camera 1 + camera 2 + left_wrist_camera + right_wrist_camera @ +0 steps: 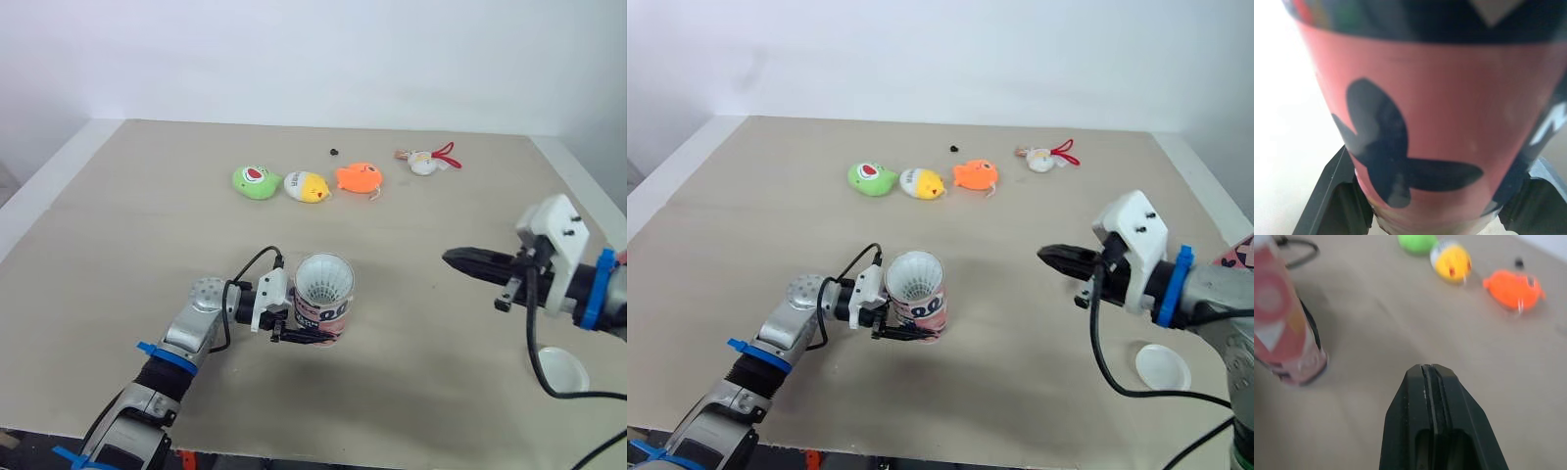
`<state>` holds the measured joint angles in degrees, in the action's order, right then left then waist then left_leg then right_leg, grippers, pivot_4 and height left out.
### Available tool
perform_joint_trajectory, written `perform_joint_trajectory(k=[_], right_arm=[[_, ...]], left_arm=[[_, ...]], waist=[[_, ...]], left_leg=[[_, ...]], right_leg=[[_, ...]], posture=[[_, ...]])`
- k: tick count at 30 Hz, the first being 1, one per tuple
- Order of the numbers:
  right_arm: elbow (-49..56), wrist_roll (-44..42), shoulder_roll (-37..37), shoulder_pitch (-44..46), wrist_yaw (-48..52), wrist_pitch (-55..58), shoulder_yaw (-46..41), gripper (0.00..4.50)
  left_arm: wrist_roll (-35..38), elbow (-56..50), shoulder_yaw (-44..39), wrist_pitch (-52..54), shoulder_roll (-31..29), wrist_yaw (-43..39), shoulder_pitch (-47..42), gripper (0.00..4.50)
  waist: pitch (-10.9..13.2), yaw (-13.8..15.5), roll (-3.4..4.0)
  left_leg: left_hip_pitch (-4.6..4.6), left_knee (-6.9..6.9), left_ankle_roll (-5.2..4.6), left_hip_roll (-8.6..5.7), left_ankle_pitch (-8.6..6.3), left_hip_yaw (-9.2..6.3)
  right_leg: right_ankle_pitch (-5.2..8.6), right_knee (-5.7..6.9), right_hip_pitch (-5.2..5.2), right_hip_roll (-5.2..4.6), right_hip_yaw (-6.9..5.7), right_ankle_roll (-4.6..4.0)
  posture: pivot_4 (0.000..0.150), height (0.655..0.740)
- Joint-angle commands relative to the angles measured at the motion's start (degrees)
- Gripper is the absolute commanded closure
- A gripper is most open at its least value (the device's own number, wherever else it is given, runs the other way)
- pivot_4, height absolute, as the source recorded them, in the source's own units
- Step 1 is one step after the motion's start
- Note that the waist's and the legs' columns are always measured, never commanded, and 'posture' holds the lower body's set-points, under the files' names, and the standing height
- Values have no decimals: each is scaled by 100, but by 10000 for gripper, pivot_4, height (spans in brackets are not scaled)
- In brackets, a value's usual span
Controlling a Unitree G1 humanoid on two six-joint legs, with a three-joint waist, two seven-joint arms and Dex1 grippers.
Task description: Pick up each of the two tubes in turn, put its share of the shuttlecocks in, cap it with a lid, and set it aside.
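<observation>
A pink tube (323,294) with dark butterfly prints stands upright near the table's front middle. The white feathers of a shuttlecock (323,277) show in its open mouth. My left gripper (306,329) is shut on the tube low down, a finger on either side of it (1440,122). My right gripper (453,259) is shut with nothing in it, hovering to the right of the tube and pointing towards it. A white lid (563,370) lies flat at the front right, below the right arm. A bit of pink patterned surface (1240,257) shows at the right edge behind that arm.
Across the far middle of the table (118,245) lie a green plush toy (256,181), a yellow one (307,186), an orange one (359,177) and a small white one with a red cord (424,161). A tiny black object (334,151) sits behind them.
</observation>
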<state>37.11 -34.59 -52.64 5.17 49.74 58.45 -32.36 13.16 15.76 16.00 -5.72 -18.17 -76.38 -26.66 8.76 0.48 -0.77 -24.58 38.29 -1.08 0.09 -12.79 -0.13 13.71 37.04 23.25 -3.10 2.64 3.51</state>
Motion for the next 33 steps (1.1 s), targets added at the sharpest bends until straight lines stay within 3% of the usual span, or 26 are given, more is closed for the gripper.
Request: perform_joint_trajectory(k=[1, 7, 8, 10, 15, 22, 33], right_arm=[[69, 108, -104, -203, -146, -208, -479, 30498], [-400, 416, -374, -1450, 476, -676, -790, 2150], [-589, 481, -481, -1649, 665, -792, -818, 635], [-843, 570, -613, -1948, 956, -1028, -889, 635], [-3110, 1016, -1327, -1930, 1716, -1911, -827, 635], [-4690, 1330, -1696, -1936, 2383, -2617, -470, 635], [-5722, 1647, -1773, -1470, 2453, -3003, 286, 635]], left_arm=[[-197, 32, 131, -158, -36, 138, 250, 19246], [-173, -207, 104, -293, 80, 552, 527, 19246], [-116, -286, 153, -176, 50, 479, 578, 19246], [-41, -451, 228, -39, -11, 368, 680, 19246], [6, -870, 339, 415, -124, 395, 864, 19246], [-53, -958, 336, 487, -136, 558, 817, 19246], [-94, -876, 244, 235, -125, 800, 737, 19246]], waist=[[-1, -3, 1], [-2, 25, 0], [-2, 22, -1], [-2, 16, -1], [-1, -6, -4], [-3, -2, 0], [-4, -3, 5]], left_leg=[[3, 1, -1, 0, 0, 2], [14, 3, -6, -3, 4, 1], [14, 5, -7, -6, 4, 2], [15, 6, -10, -9, 6, 8], [27, 3, -20, -11, 2, 32], [32, -33, -22, -26, 0, 22], [42, -35, -23, -33, 1, 34]], right_leg=[[0, 0, -2, 0, 1, 0], [12, -3, -19, -3, 3, 9], [13, -4, -21, -7, 4, 14], [17, -7, -22, -11, 6, 30], [20, -10, -23, -24, 14, 35], [27, -10, -22, -17, 24, 19], [35, -10, -24, -21, 45, 43]], posture=[[1500, 7400], [1500, 7400], [1500, 7400], [1500, 7400], [1500, 7400], [1500, 7400], [1500, 7400]])
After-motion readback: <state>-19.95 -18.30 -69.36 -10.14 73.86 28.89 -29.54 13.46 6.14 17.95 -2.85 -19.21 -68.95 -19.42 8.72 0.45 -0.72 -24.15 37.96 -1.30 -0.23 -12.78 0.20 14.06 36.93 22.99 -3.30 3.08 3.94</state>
